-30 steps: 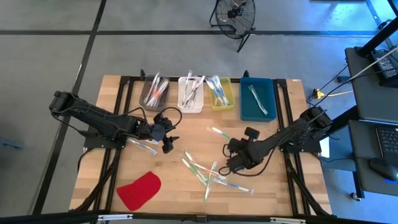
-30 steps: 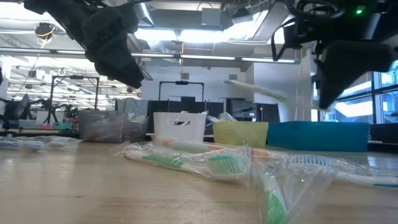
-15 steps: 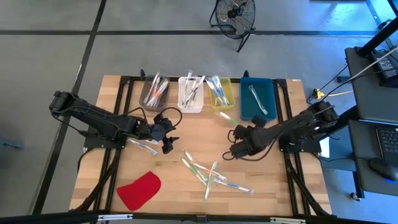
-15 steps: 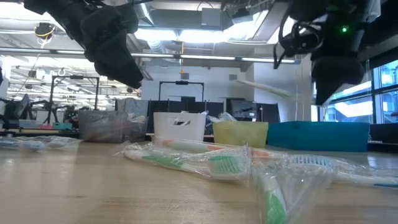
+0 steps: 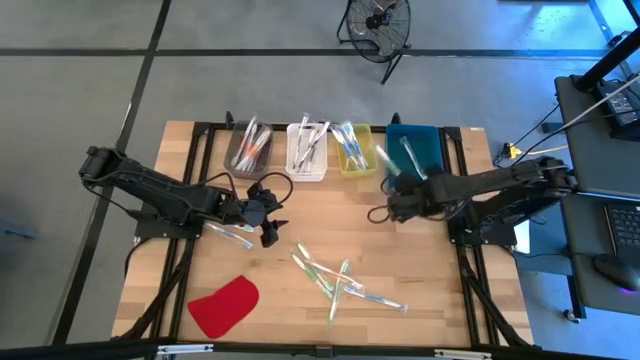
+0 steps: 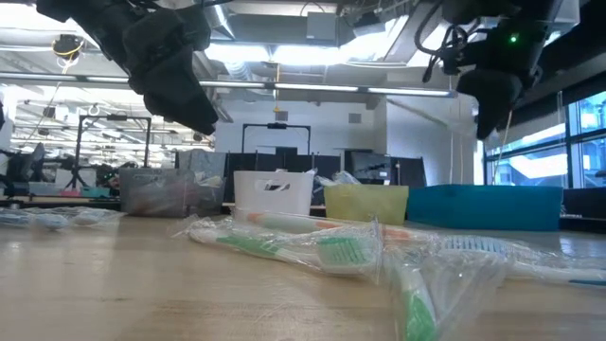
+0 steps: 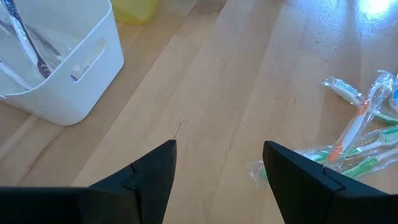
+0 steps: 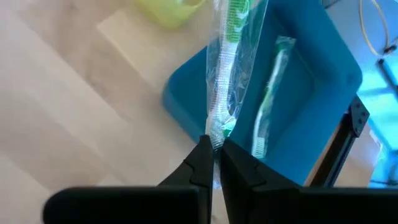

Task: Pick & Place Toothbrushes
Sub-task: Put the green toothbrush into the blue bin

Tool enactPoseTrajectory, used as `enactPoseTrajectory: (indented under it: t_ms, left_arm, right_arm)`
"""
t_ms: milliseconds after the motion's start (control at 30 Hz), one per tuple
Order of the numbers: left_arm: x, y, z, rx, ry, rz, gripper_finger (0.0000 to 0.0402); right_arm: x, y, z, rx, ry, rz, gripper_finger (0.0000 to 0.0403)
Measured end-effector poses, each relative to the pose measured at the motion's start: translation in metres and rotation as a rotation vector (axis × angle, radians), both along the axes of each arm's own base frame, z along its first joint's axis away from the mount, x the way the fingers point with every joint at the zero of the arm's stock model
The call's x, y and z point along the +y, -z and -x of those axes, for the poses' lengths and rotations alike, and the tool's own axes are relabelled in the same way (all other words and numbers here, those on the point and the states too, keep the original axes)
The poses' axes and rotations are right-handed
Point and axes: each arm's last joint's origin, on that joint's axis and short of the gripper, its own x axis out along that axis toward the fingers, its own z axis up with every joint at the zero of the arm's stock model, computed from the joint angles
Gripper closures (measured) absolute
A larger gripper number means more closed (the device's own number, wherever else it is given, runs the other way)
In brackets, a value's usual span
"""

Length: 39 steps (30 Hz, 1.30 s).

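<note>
From above, the right tool [image 5: 392, 208] sits at the near edge of the blue bin [image 5: 432, 140], clenched on a wrapped green toothbrush [image 5: 384, 160] whose free end reaches up between the blue bin and the yellow bin [image 5: 366, 152]. The carry looks aimed at the blue bin, where one toothbrush [image 5: 414, 160] already lies. The left tool [image 5: 270, 226] waits released over the bench [image 5: 180, 180], beside two loose brushes [image 5: 228, 234]. A loose pile of toothbrushes [image 5: 335, 280] remains mid-bench, and a red cloth [image 5: 224, 306] lies near the front edge.

At bench height, the pile [image 6: 322, 248] fills the foreground in crinkled wrappers. The grey bin [image 6: 161, 194], white bin [image 6: 275, 194], yellow and blue bins stand in a row behind it, probably for sorting by type. Both arms hang above.

The left wrist view shows its fingers [image 7: 149, 177] spread wide over bare wood, nothing between them.

The right wrist view shows the pinch at the very end of the wrapper [image 8: 227, 74], so the brush dangles forward over the bin rim, which should let it drop in lengthwise.
</note>
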Motion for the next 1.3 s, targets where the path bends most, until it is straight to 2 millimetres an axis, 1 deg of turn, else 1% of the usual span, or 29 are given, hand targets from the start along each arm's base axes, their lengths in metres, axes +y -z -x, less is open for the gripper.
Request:
enactPoseTrajectory:
  t_ms: [133,300,700,900,1000,1100,1300]
  left_arm:
    - [0.000,0.000,0.000,0.000,0.000,0.000,0.0166]
    - [0.000,0.000,0.000,0.000,0.000,0.000,0.0166]
    - [0.000,0.000,0.000,0.008,0.019,-0.021,0.0166]
    - [0.000,0.000,0.000,0.007,0.017,-0.020,0.0167]
    - [0.000,0.000,0.000,0.007,0.020,-0.017,0.0166]
    - [0.000,0.000,0.000,0.007,0.022,-0.014,0.0167]
    - [0.000,0.000,0.000,0.007,0.021,-0.012,0.0167]
  right_arm:
    - [-0.015,-0.011,0.008,-0.046,0.048,-0.005,0.0383]
    - [-0.037,-0.018,0.016,-0.075,0.140,-0.004,0.0391]
    - [-0.088,-0.018,0.024,-0.050,0.265,-0.075,0.0396]
    - [-0.110,-0.018,0.030,-0.070,0.331,-0.115,0.0396]
    - [-0.119,-0.017,0.035,-0.080,0.361,-0.169,0.0396]
    - [-0.125,-0.011,0.038,-0.088,0.368,-0.208,0.0396]
    - [-0.132,0.022,0.047,-0.093,0.338,-0.295,0.0396]
